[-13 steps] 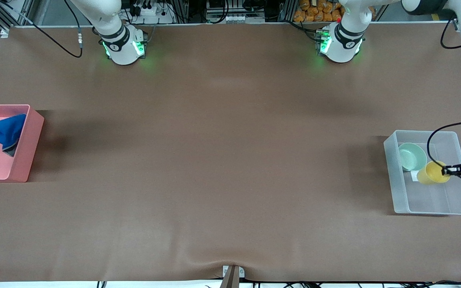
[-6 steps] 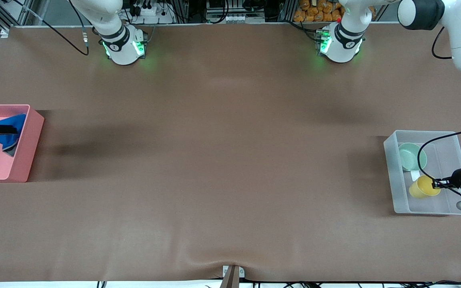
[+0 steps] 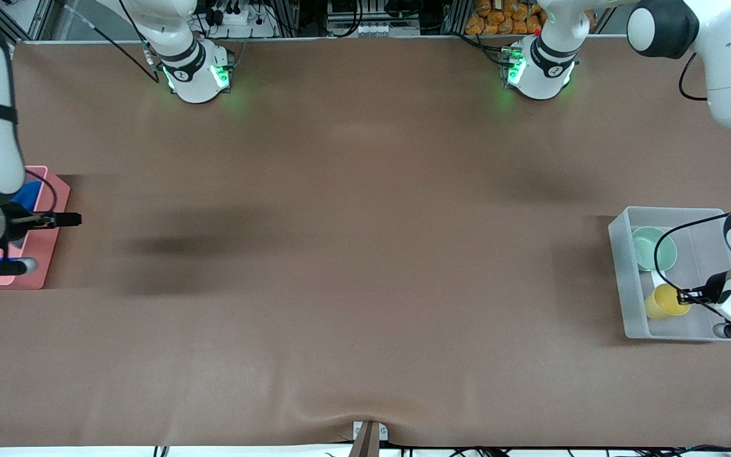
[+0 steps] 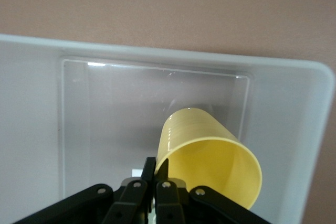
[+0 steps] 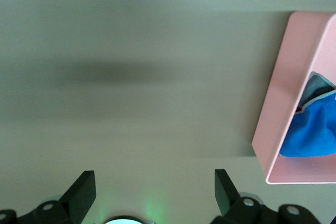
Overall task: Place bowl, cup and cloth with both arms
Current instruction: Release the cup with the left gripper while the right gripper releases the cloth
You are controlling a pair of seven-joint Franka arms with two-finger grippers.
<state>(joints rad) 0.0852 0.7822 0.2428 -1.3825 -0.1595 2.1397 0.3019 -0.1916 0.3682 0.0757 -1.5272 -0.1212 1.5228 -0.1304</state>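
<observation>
The yellow cup lies tilted inside the clear bin, at the bin's end nearer the front camera. My left gripper is shut on the cup's rim, one finger inside and one outside; in the left wrist view the cup fills the space ahead of that gripper. The mint-green bowl sits in the same bin, farther from the camera. The blue cloth rests in the pink bin. My right gripper hangs open and empty over the table just beside that bin.
The pink bin stands at the right arm's end of the table, and the right arm covers most of it in the front view. The clear bin stands at the left arm's end. Brown table cover stretches between them. A small mount sits at the front edge.
My left gripper has carried the cup lower and toward the bin's near end. The right gripper has drawn out from over the pink bin to the table beside it; the cloth stays inside.
</observation>
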